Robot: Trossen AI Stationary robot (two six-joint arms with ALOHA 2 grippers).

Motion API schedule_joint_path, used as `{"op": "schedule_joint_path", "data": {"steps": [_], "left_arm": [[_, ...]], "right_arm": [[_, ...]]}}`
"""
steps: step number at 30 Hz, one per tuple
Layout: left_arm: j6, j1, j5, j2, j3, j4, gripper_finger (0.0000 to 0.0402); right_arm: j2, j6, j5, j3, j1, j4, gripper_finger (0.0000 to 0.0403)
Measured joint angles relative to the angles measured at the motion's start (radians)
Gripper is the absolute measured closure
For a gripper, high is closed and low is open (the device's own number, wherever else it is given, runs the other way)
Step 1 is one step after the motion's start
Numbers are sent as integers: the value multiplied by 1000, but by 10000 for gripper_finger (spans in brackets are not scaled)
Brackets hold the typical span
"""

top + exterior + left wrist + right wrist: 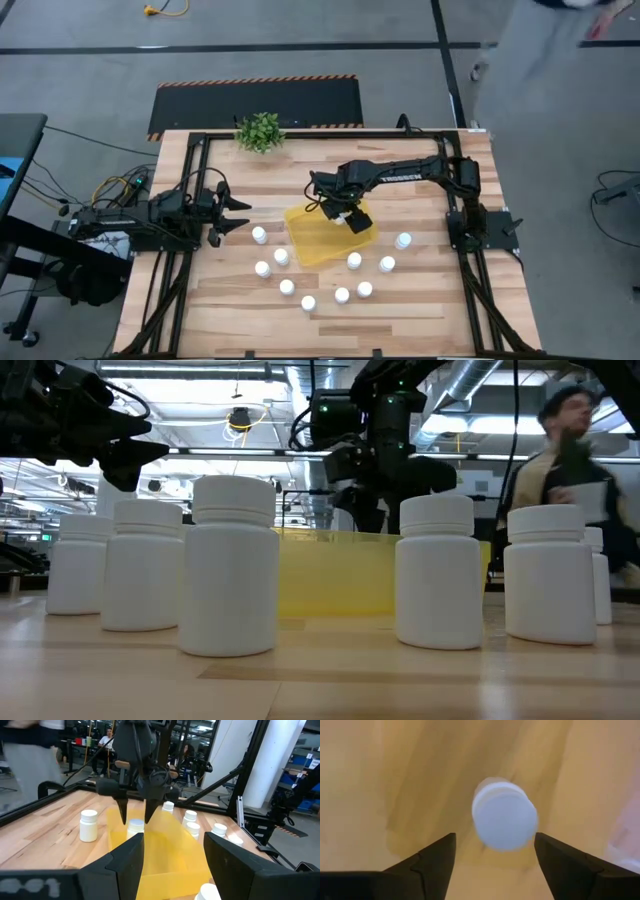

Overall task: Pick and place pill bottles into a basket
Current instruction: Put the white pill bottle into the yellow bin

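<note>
Nearest the table-level camera stand several small white cylindrical plastic pill bottles with white caps (229, 565), upright on the pale wooden slatted table (200, 310), with the shallow rectangular bright yellow plastic basket (330, 575) behind them. Read from left to right in the overhead view: the left gripper (238, 214) waits raised over the left part of the table, its dark fingers a modest way apart and holding nothing; a small green potted plant (260, 131) sits at the far edge; about ten bottles ring the near side of the basket (312, 240); the right gripper (343, 214) hangs over the basket's far right part. Its jaws are spread, and one pill bottle (504, 819) shows cap-up between and below the dark fingers (427, 857), blurred in the wrist view, so it appears just let go and dropping or settling; whether it already rests on the yellow floor cannot be told. The left wrist view shows this bottle (135, 827) under the fingertips, inside the basket. To finish the release well, the jaws should be kept wide and raised straight up, clear of the cap, before any sideways travel, lest a finger tip the bottle over or nudge it against the low wall. A person (570, 450) passes beyond the table.
</note>
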Motion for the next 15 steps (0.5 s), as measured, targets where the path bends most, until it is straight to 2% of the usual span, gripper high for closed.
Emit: {"op": "schedule_joint_path", "data": {"steps": [8,15], "left_arm": [[0,0,0,0,0,0,207],[0,0,0,0,0,0,207]], "right_arm": [[0,18,12,140,-1,-196,136],[-1,29,118,288,-30,-289,136]]}}
